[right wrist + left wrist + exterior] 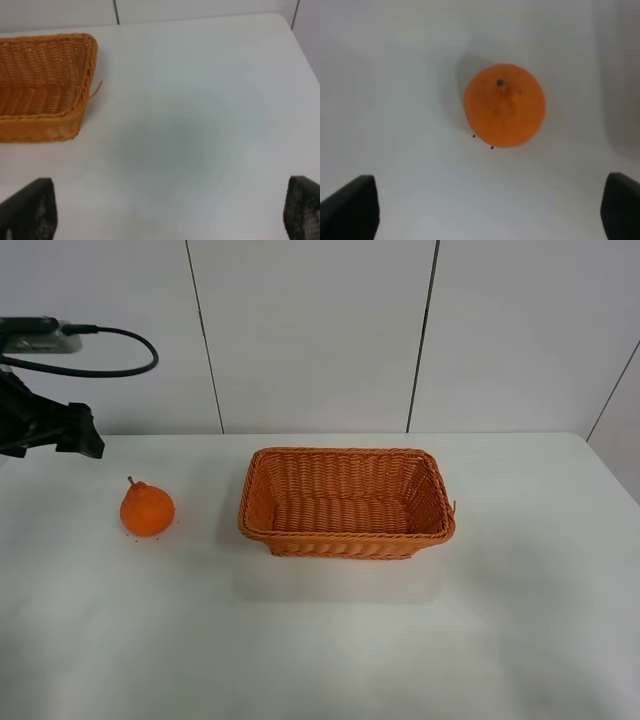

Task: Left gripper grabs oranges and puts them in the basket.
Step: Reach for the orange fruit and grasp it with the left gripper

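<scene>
The orange (147, 508), bright with a knobbed top and a short brown stem, sits on the white table to the left of the wicker basket (346, 537). The basket holds nothing. My left gripper (76, 434) hangs above the table's far left, behind and above the orange, not touching it. In the left wrist view the orange (504, 105) lies ahead of the gripper (487, 210), whose dark fingers (351, 210) stand wide apart and empty. My right gripper (167, 212) is open and empty over bare table, to the right of the basket (45, 75); the exterior view does not show it.
The white table (320, 640) runs from a panelled wall at the back to its right edge (610, 470). A black cable (120, 365) loops above the left arm. A few dark specks (482, 141) lie by the orange.
</scene>
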Robot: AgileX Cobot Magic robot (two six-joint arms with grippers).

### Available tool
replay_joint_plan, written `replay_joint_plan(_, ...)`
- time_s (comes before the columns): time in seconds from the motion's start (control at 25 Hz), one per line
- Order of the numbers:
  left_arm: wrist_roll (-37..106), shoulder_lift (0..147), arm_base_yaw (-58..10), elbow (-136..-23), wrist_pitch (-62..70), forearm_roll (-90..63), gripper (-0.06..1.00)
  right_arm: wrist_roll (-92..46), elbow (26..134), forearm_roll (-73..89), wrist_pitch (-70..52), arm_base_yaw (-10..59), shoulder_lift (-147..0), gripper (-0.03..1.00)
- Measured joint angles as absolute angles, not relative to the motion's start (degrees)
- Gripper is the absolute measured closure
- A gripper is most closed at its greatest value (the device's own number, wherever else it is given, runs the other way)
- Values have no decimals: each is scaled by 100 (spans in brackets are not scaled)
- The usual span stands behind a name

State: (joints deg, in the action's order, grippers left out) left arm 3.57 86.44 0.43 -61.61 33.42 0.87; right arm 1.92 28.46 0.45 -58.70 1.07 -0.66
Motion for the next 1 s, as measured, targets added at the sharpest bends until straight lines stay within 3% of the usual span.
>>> replay_joint_plan(0.4,652,10635,43,-7083,3135,117,-5,192,2846,45,-5870,107,-66,27)
replay_joint_plan(1.0,906,11806,-142,-7451,2795,112,-5,192,2846,45,-5870,107,-66,27)
